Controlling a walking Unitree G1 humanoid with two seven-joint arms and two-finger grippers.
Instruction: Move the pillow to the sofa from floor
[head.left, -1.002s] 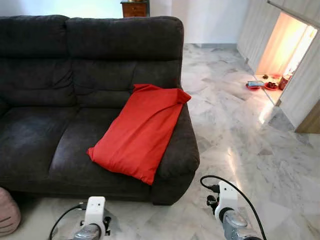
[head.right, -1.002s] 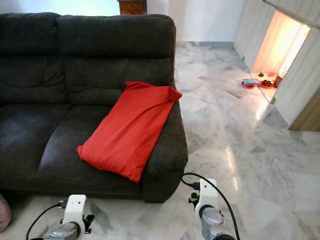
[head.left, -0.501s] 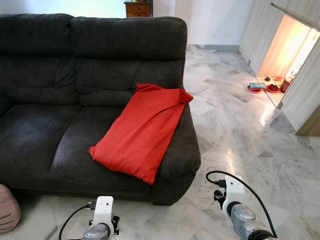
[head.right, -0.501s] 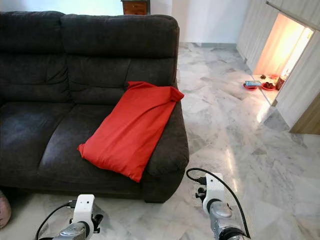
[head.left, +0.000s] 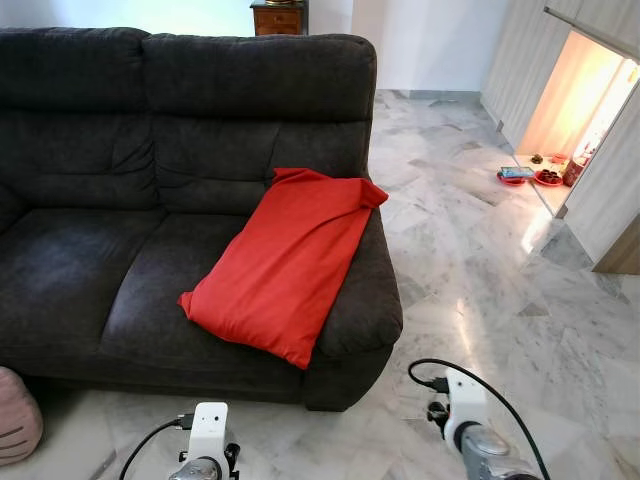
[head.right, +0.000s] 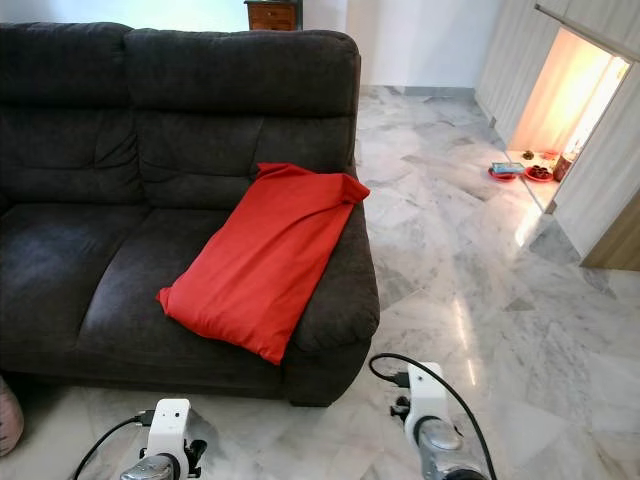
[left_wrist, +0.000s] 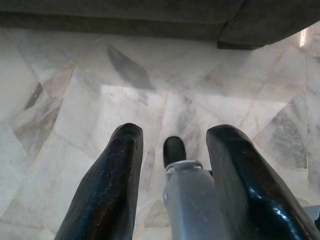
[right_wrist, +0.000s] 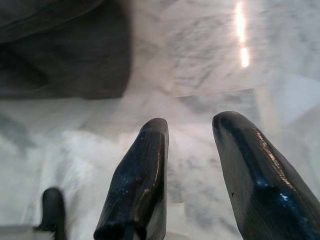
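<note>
A red pillow (head.left: 285, 262) lies tilted on the right seat of the dark grey sofa (head.left: 90, 250), its upper corner resting against the right armrest. Both arms hang low at the bottom of the eye views, in front of the sofa. In the left wrist view my left gripper (left_wrist: 172, 150) is open over the marble floor with nothing between its fingers. In the right wrist view my right gripper (right_wrist: 192, 130) is open too, above bare floor near the sofa's base.
A pink object (head.left: 15, 415) sits on the floor at the sofa's left front corner. Marble floor (head.left: 480, 260) stretches to the right toward a lit doorway with small dishes (head.left: 530, 176). A wooden cabinet (head.left: 278, 16) stands behind the sofa.
Both arms have moved slightly in the eye views and the camera has shifted slightly. The pillow has stayed where it was on the sofa.
</note>
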